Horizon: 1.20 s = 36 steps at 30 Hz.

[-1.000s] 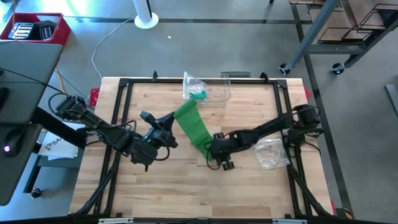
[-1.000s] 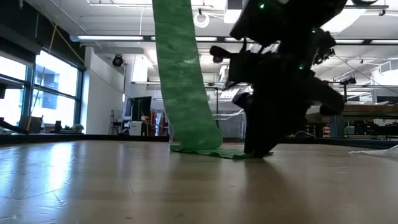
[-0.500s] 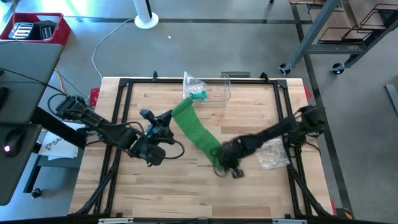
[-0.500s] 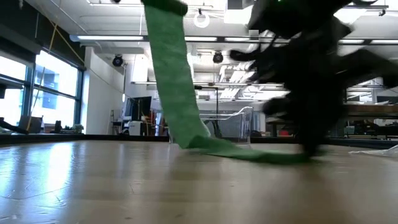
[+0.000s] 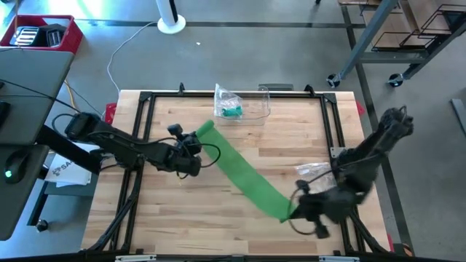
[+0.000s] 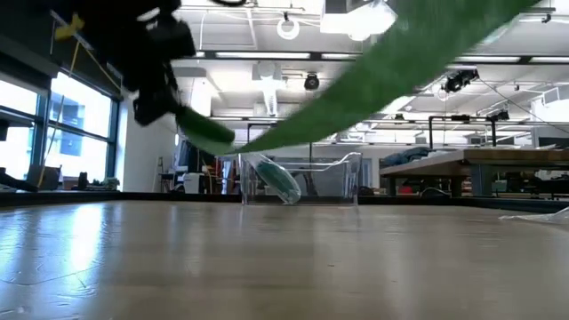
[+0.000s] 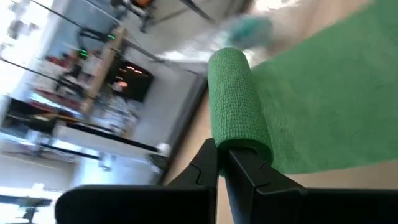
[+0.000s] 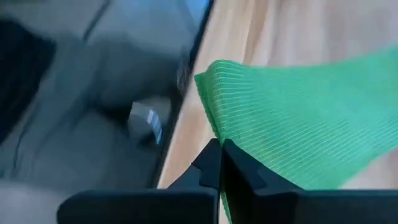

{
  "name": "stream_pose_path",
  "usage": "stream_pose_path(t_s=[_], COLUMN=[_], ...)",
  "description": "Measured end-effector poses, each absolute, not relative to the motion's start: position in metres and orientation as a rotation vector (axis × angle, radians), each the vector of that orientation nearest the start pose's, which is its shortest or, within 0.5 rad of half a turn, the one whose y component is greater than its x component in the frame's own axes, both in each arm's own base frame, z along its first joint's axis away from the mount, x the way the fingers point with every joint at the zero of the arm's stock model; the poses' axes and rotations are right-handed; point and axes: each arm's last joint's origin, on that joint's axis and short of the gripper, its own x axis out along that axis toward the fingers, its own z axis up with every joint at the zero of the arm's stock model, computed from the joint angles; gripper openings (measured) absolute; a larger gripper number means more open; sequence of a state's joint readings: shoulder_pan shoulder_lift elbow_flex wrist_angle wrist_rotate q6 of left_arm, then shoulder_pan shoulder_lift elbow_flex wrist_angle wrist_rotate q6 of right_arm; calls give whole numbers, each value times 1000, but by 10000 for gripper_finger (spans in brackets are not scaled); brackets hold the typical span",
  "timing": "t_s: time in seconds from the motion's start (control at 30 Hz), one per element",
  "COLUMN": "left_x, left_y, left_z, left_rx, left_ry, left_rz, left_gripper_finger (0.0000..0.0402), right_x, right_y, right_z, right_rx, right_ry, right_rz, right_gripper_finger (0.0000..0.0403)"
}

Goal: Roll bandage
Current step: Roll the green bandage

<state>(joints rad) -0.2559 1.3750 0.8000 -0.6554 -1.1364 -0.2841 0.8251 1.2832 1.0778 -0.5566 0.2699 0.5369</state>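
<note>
— Wooden table (image 5: 218, 218), bandage (image 5: 244, 175) stretched above it: left gripper (image 5: 195, 143) clamps the roll (image 7: 236, 99), right gripper (image 5: 295, 209) pinches the free end?

— Yes. Keep tension even, edges aligned while winding.

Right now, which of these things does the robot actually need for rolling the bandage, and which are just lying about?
Part of the job:
- green bandage, stretched between the arms
- left gripper, shut on the rolled end
- right gripper, shut on the loose end

Just lying about:
- clear box at the table's far edge
- bag inside it
- plastic wrapper near the right arm
</note>
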Motion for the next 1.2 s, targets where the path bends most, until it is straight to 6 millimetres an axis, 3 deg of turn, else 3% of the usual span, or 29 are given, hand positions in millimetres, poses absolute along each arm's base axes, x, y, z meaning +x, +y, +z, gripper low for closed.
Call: stream_pose_path(t_s=[0.13,0.33,0.63,0.8,0.9,1.2], left_x=[239,256,277,298,313,334], left_y=[-38,-45,-55,-68,-84,-135], left_z=[178,162,129,118,119,148], left_rx=[419,323,235,163,135,73], left_ry=[756,606,590,577,576,478], left_rz=[703,526,373,225,97,-204], left_gripper_finger=[3,2,1,1,1,0], right_x=[165,161,158,158,161,177], right_y=[194,182,144,119,105,57], right_z=[354,430,503,528,533,518], right_rx=[-13,-239,-396,-407,-413,-386], right_ry=[510,244,62,17,40,237], right_rz=[302,227,85,-9,-72,-299], right_gripper_finger=[0,0,0,0,0,0])
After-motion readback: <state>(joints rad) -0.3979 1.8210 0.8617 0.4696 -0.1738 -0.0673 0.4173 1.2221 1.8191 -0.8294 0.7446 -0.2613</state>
